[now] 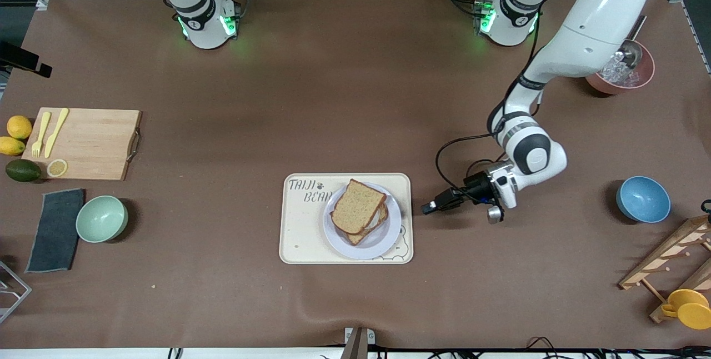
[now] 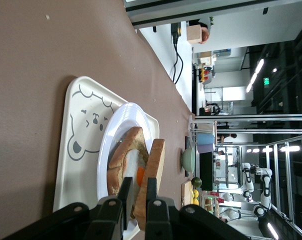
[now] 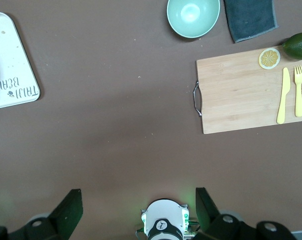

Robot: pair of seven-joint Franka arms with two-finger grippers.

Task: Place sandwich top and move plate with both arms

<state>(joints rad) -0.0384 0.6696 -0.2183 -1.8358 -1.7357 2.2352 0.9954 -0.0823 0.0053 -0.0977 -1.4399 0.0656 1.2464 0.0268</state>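
Plate (image 1: 364,239) sits right of centre on the bear tray (image 1: 303,237), with the sandwich top (image 1: 358,206) already capping the egg slice, corners skewed diagonally; no long axis. Left gripper (image 1: 427,209) hovers just beside the tray, fingers nearly pressed together, empty, aimed at the plate. Right gripper (image 3: 138,210) waits high, spread wide.

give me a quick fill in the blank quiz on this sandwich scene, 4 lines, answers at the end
1. The sandwich top lies on the lower slice, and the stack sits on the ____.
2. The plate rests on a cream tray printed with a ____.
3. The left pincer is low beside the tray, toward the ____ arm's end of the table.
4. The yellow fork and knife lie on the wooden ____.

Missing words: plate; bear; left; cutting board
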